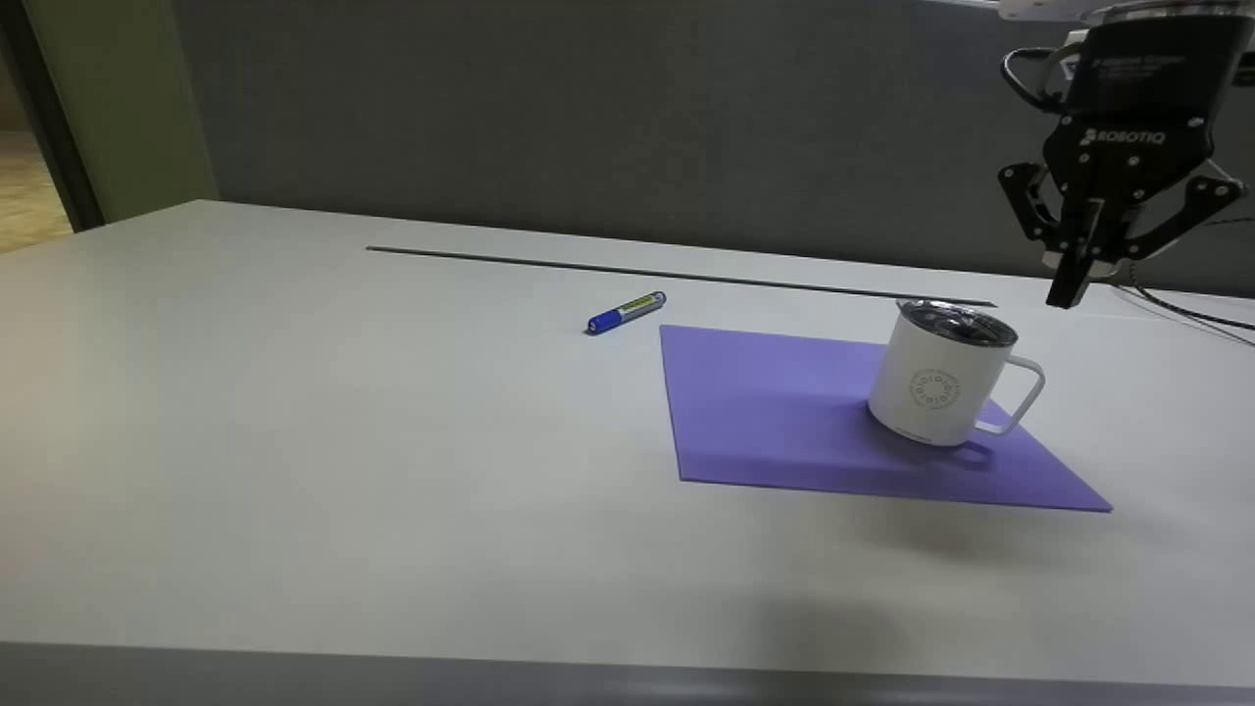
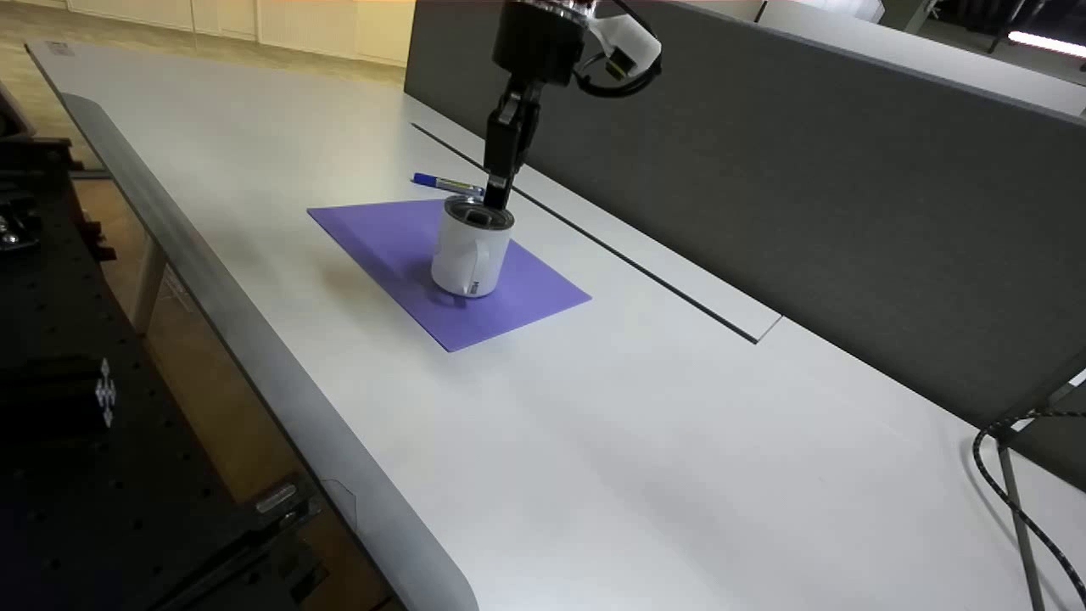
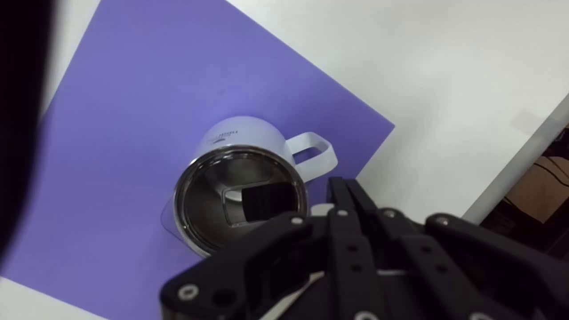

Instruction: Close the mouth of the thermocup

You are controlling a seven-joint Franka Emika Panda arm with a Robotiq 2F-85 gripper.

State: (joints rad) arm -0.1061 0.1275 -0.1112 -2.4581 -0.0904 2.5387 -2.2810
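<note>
The thermocup is a white mug that stands upright on a purple mat, in both exterior views (image 1: 917,368) (image 2: 461,259) and in the wrist view (image 3: 242,126). Its clear lid (image 3: 226,171) sits on top. A black slider (image 3: 269,202) covers the handle-side part of the lid's slot. The other end of the slot (image 3: 233,198) is uncovered and shows a pale spot. My gripper (image 3: 346,181) has its fingers together with nothing between them. It hangs above and beside the cup, near the handle (image 3: 315,153), apart from the lid in an exterior view (image 1: 1069,284).
The purple mat (image 1: 765,392) lies flat on the white table (image 1: 392,441). A blue marker (image 1: 627,312) lies beyond the mat. A thin dark strip (image 1: 588,267) runs along the table's back, before a grey partition (image 1: 588,118). Cables (image 2: 1010,501) lie at the table's end.
</note>
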